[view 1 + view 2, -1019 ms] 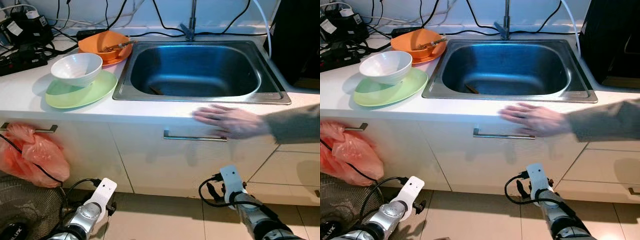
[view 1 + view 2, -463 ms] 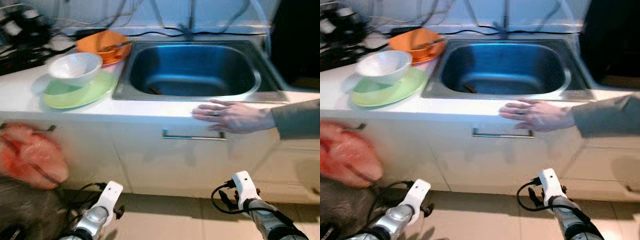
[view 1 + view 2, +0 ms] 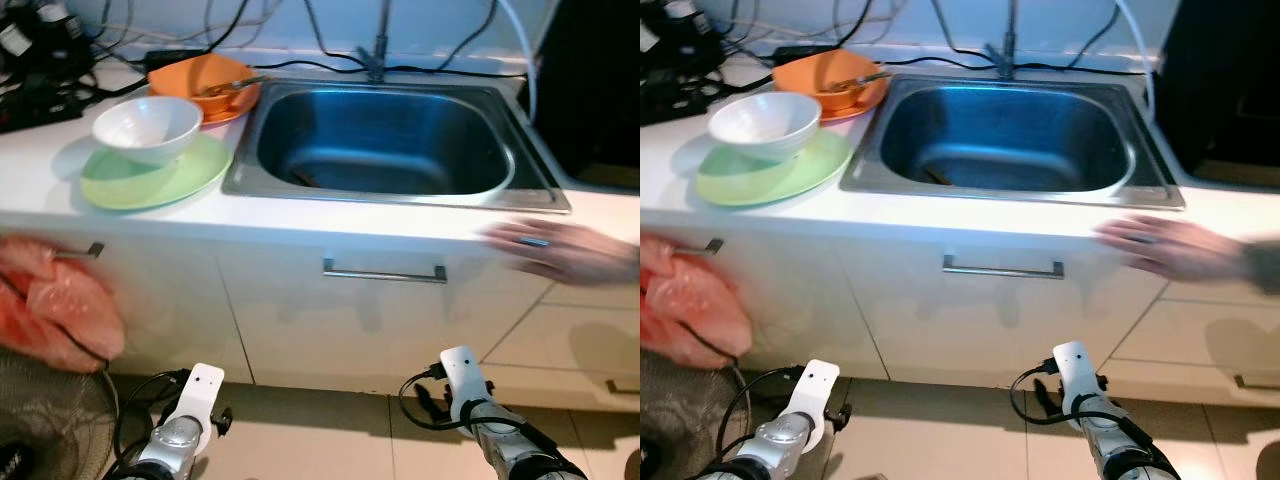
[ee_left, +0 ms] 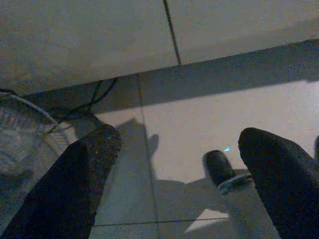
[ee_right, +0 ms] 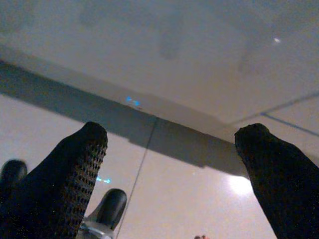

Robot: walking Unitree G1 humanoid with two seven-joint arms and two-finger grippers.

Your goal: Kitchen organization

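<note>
Upper left of the frame: white bowl [image 3: 147, 127] on a green plate [image 3: 155, 176], orange bowl [image 3: 203, 85] just behind, beside the steel sink [image 3: 385, 145]. At right, a person's blurred hand [image 3: 560, 250] in front of the counter edge. Low in the frame — left gripper [image 4: 174, 164] and right gripper [image 5: 169, 164] hanging near the tiled floor [image 4: 199, 119], fingers of both spread apart, holding nothing. Red bag [image 3: 55, 310] at far left.

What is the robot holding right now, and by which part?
Nothing. The left end effector and right end effector hang low by the floor tiles, fingers spread wide with only floor between them.
</note>
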